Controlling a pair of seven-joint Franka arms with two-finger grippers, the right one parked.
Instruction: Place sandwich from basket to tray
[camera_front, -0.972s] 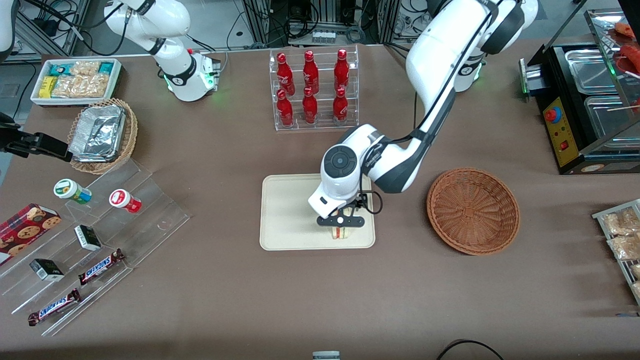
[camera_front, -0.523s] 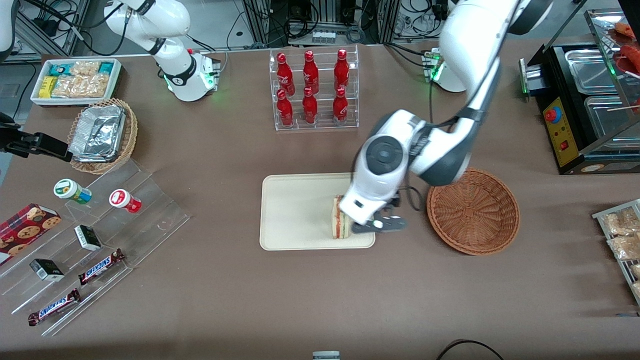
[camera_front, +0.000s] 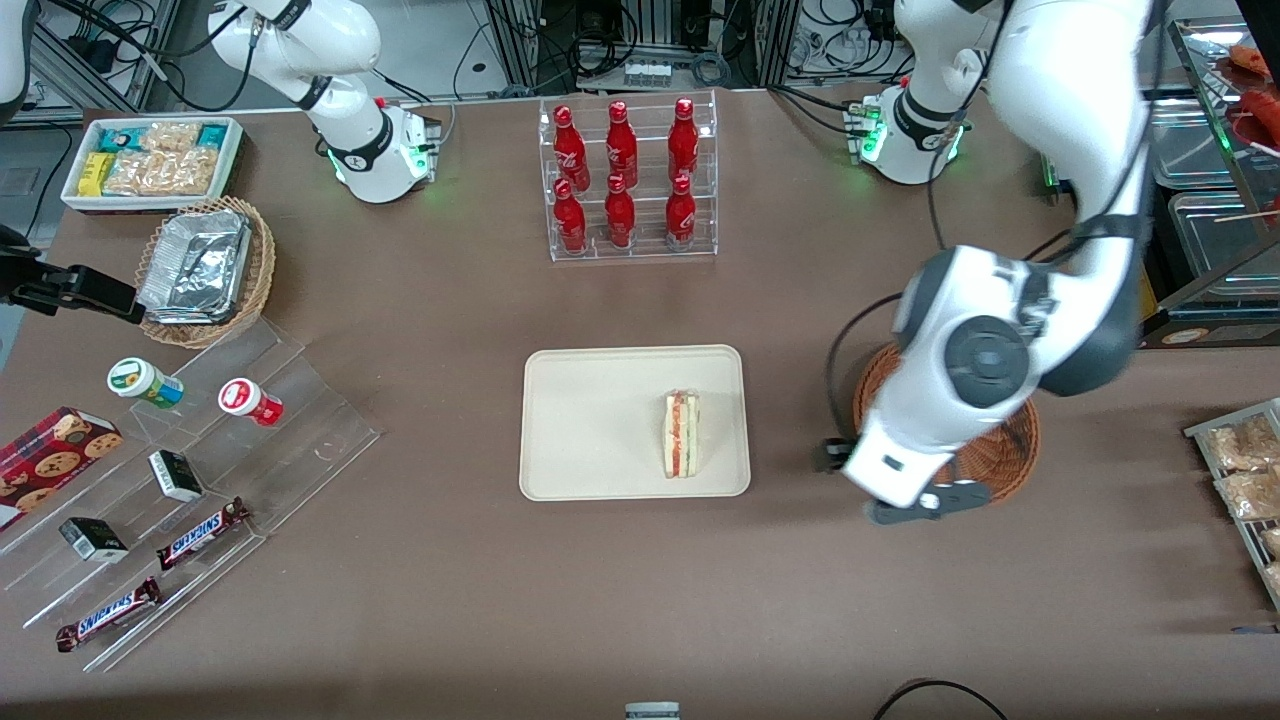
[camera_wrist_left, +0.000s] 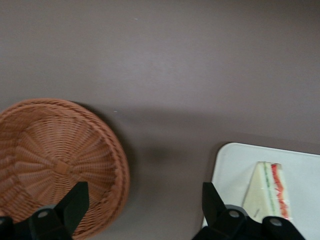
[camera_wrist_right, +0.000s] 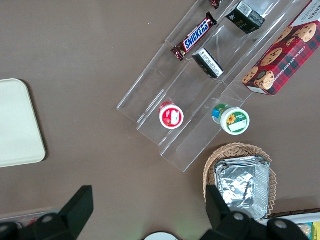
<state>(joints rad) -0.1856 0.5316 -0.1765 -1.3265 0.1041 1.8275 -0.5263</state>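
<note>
The sandwich (camera_front: 681, 434) is a pale wedge with red and green filling along its edge. It lies on the cream tray (camera_front: 600, 420), near the tray's end that faces the basket. The reddish-brown wicker basket (camera_front: 1010, 455) holds nothing I can see, and in the front view the working arm covers part of it. My gripper (camera_front: 918, 500) hangs open, high above the table, with nothing between its fingers. In the wrist view the gripper (camera_wrist_left: 145, 205) looks down on bare table between the basket (camera_wrist_left: 55, 155) and the tray (camera_wrist_left: 235, 165), where the sandwich (camera_wrist_left: 270, 192) lies.
A clear rack of red bottles (camera_front: 625, 180) stands farther from the camera than the tray. Toward the parked arm's end are a stepped acrylic shelf with snacks (camera_front: 190, 480), a tan basket of foil containers (camera_front: 205, 270) and a white snack bin (camera_front: 150, 160). A food warmer (camera_front: 1180, 200) stands at the working arm's end.
The gripper opened and let go of the sandwich, which stays on the tray. It then rose and swung away toward the basket.
</note>
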